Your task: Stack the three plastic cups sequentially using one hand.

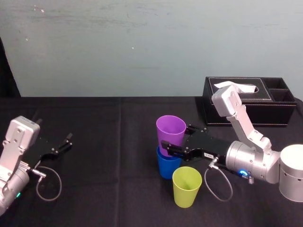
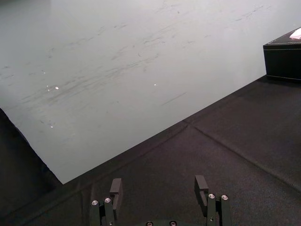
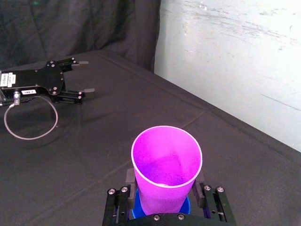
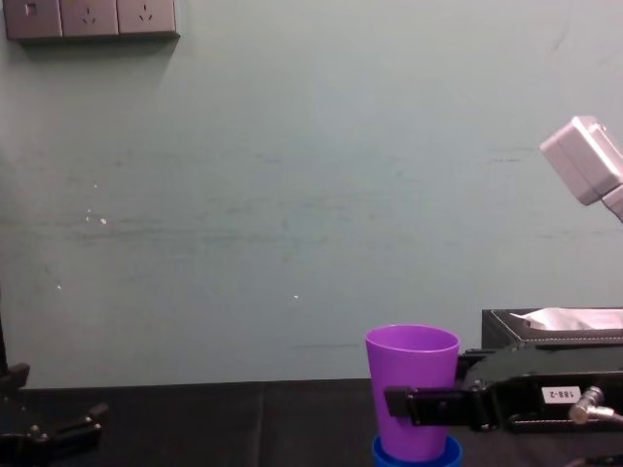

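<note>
End effector grips purple cup, tissue box behind.

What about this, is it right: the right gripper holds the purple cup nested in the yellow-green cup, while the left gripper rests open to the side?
Not quite: the head view shows the purple cup, held by the right gripper, nested in the blue cup, not the yellow-green cup, which stands alone. The left gripper does rest open to the side.
</note>
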